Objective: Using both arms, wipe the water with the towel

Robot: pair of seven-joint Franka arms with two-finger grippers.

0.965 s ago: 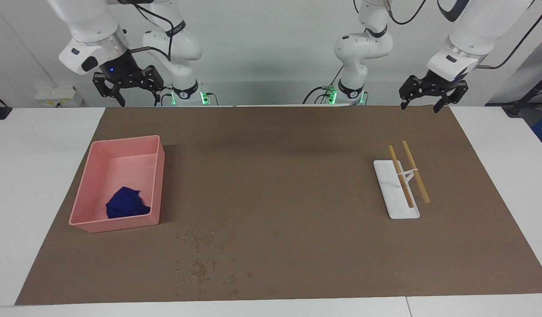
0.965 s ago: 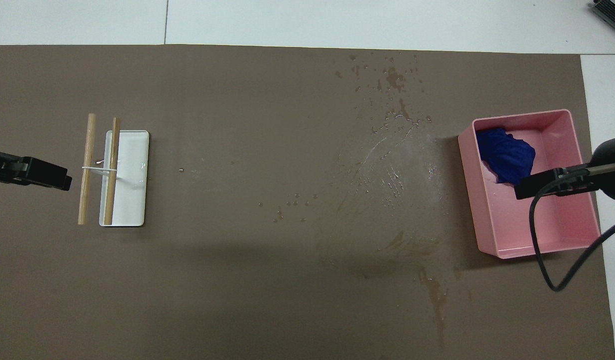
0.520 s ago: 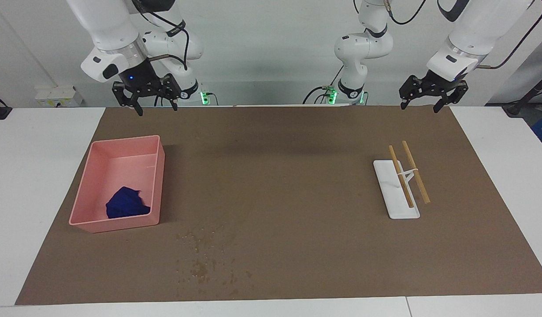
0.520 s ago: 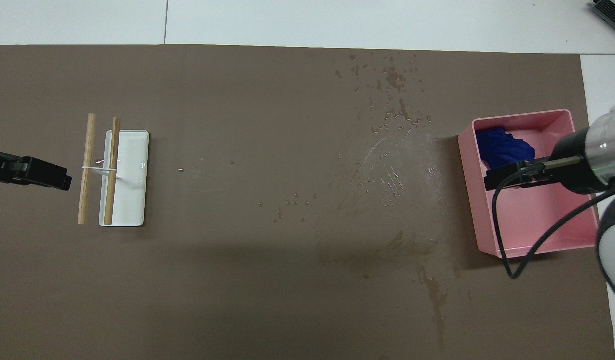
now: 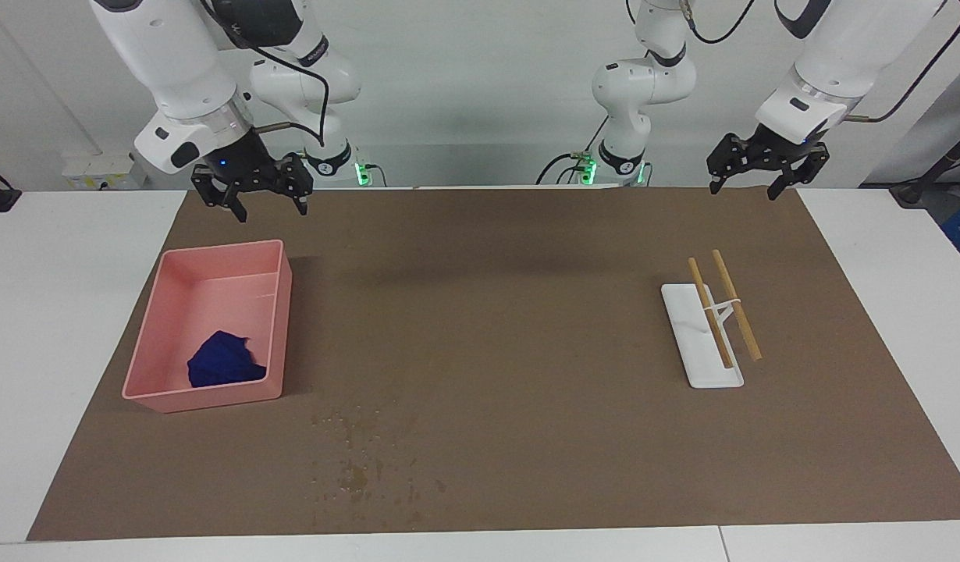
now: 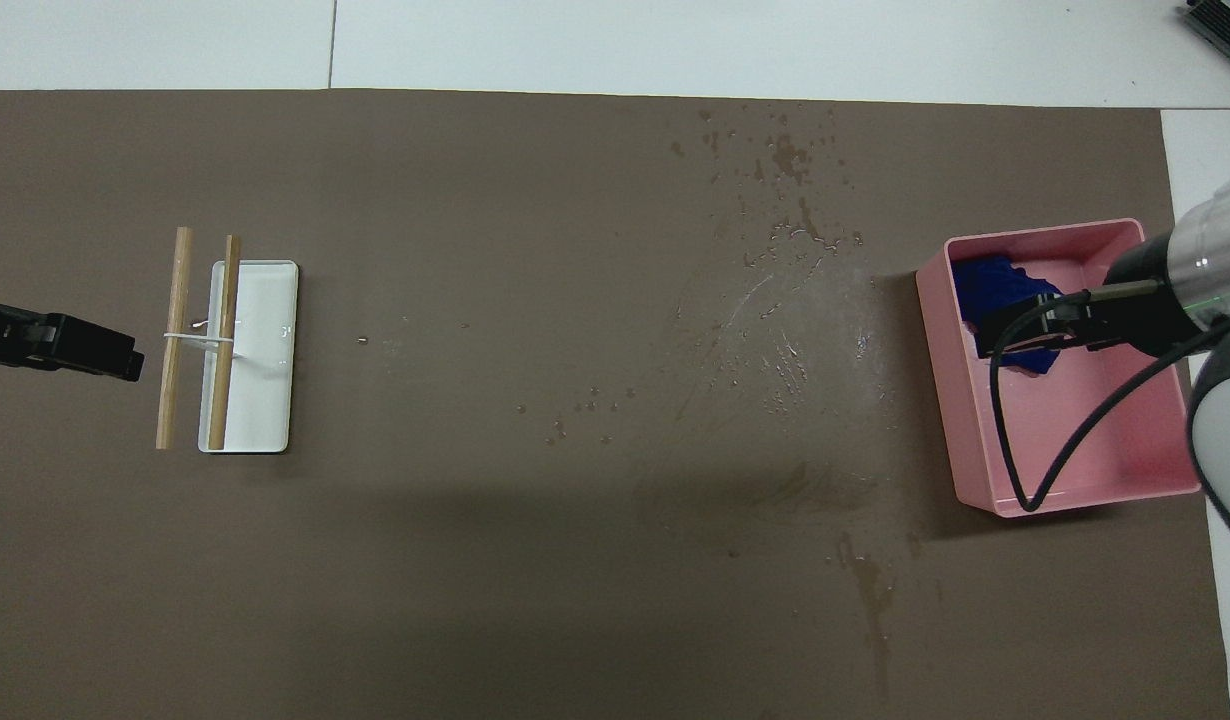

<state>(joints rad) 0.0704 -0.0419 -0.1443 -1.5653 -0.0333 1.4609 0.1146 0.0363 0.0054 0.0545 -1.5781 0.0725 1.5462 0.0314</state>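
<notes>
The right gripper (image 5: 265, 204) hangs wide open and empty over the pink bin (image 5: 156, 394) holding the blue towel (image 5: 222, 361); the left gripper (image 5: 744, 187) waits open, empty; water (image 5: 363, 460) speckles the mat farther from the robots

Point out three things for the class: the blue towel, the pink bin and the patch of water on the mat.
Blue towel (image 5: 224, 361): facing view, middle of the crumpled cloth lying in the bin.
Pink bin (image 5: 218, 248): facing view, on the rim nearest the robots.
Water (image 5: 353, 474): facing view, the largest dark speck of the patch.
</notes>
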